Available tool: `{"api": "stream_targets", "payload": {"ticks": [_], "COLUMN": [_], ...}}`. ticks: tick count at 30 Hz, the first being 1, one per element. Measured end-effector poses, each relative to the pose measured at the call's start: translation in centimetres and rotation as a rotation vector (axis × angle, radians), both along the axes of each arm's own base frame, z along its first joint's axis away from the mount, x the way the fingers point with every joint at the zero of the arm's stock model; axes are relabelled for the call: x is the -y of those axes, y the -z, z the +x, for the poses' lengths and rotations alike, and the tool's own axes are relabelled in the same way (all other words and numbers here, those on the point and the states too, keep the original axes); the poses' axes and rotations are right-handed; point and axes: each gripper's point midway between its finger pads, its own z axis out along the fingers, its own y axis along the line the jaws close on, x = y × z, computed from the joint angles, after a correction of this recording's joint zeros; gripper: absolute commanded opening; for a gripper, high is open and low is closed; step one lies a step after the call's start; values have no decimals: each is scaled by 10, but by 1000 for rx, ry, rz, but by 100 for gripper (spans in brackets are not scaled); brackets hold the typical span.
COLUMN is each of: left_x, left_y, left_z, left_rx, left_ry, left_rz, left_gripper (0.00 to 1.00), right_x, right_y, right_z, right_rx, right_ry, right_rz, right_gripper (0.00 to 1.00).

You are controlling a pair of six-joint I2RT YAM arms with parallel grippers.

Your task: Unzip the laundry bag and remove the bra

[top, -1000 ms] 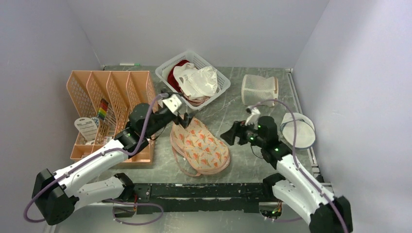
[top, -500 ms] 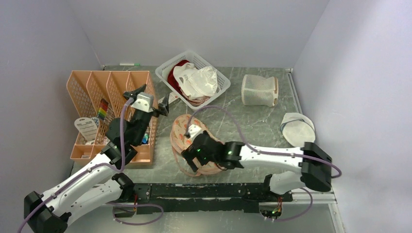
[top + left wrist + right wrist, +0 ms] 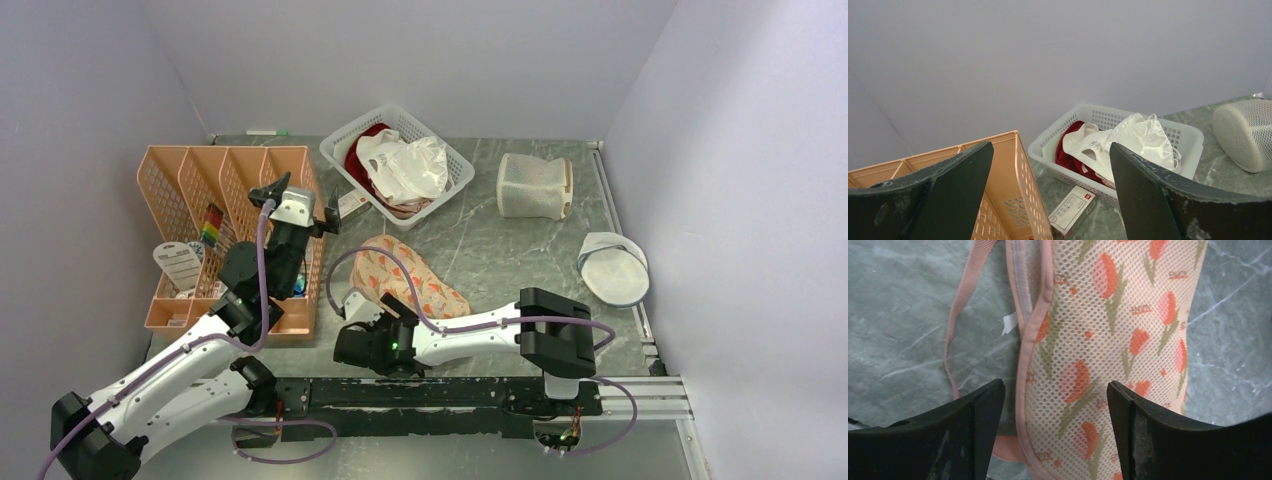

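Note:
The laundry bag point(image 3: 408, 278) lies on the table's middle; it is peach mesh with orange-red tulip print and pink zipper edging. In the right wrist view it point(image 3: 1108, 340) fills the centre, with its pink loop point(image 3: 954, 340) trailing to the left. My right gripper point(image 3: 365, 322) is open at the bag's near-left end, and its jaws point(image 3: 1055, 440) straddle the bag's pink edge without closing on it. My left gripper point(image 3: 296, 200) is open and empty, raised above the organizer's right side, away from the bag. The bra is hidden.
A white basket point(image 3: 400, 160) holding white cloth and a dark red garment stands at the back. An orange organizer point(image 3: 220, 220) is on the left, with a small white box point(image 3: 1073, 210) beside it. A mesh cylinder point(image 3: 535, 187) and a mesh disc point(image 3: 612, 268) are on the right.
My right arm moved left and down to the bag's near-left end. My left gripper rose and moved left to above the organizer. The bag now lies narrower and skewed.

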Motion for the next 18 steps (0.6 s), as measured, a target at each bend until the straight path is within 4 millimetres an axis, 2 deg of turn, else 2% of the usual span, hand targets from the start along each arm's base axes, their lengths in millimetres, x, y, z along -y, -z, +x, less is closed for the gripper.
{"api": "stream_targets", "payload": {"ticks": [2, 10, 16, 18], "left_x": [1, 2, 4, 4], "left_y": [1, 3, 4, 6], "left_z": [1, 1, 2, 2], "left_rx": [-3, -9, -11, -15], "left_ry": [1, 4, 11, 12], "left_rz": [3, 10, 14, 17], "left_gripper": [98, 98, 98, 98], "right_x": [3, 4, 4, 4], "right_y": [0, -3, -6, -9], "right_z": [2, 6, 7, 7], "right_rx": [15, 40, 49, 53], "right_ry": [5, 13, 13, 17], "right_rz": [-14, -18, -14, -6], "right_gripper": [60, 31, 1, 0]}}
